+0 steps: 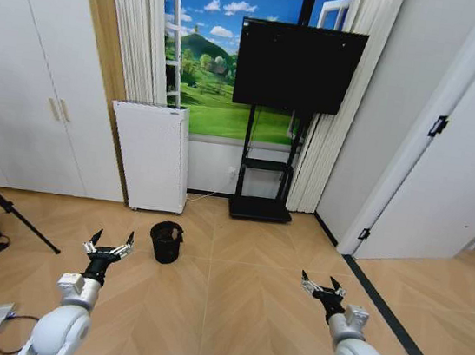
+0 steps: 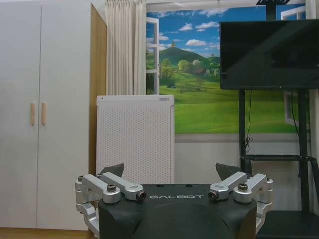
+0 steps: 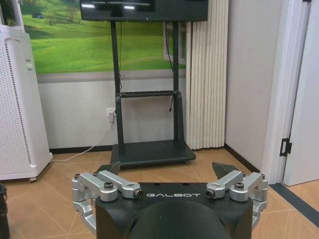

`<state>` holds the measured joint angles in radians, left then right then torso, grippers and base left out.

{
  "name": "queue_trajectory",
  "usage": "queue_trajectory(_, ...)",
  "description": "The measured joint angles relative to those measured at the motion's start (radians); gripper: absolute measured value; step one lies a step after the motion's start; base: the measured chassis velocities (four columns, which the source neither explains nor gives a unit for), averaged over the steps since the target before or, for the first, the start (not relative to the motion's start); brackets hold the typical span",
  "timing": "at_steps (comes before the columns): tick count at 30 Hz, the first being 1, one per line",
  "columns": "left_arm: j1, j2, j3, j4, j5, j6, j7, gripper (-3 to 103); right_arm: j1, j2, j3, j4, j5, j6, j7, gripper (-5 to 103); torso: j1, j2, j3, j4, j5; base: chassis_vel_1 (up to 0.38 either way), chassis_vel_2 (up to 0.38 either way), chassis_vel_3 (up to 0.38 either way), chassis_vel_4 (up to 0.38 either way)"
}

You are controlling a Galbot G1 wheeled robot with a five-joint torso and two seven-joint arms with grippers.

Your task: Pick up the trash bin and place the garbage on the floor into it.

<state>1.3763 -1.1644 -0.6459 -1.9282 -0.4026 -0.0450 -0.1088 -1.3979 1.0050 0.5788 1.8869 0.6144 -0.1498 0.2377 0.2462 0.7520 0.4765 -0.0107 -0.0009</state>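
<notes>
Black mesh trash bin [image 1: 166, 242], one, stands between left gripper [image 1: 112, 241] and right gripper [image 1: 320, 284], both released.

Two arms had rounded white-grey shells narrowing to black wrist sections. Left gripper [image 1: 112, 241] and right gripper [image 1: 321, 282] each carried silver metal linkages with dark pointed fingertips [image 2: 112, 170]. Black housing behind linkages bore white "GALBOT" lettering. Dark round screws sat in silver link joints on both sides of lettering. Small light-grey block sat behind each wrist.
</notes>
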Motion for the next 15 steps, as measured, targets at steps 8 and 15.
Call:
queue_trajectory(8, 0.0, 0.0, 0.0, 0.0, 0.0, 0.0, 0.0, 100, 0.0, 0.0, 0.0, 0.0, 0.0, 0.0, 0.0, 100, 0.0, -0.001, 0.0, -0.0002, 0.0014, 0.086, -0.086, -0.159, 0.11)
queue_trajectory(15, -0.001, 0.0, 0.0, 0.0, 0.0, 0.0, 0.0, 100, 0.0, 0.0, 0.0, 0.0, 0.0, 0.0, 0.0, 100, 0.001, -0.001, 0.0, -0.0001, 0.0011, -0.06, 0.061, 0.08, -0.055)
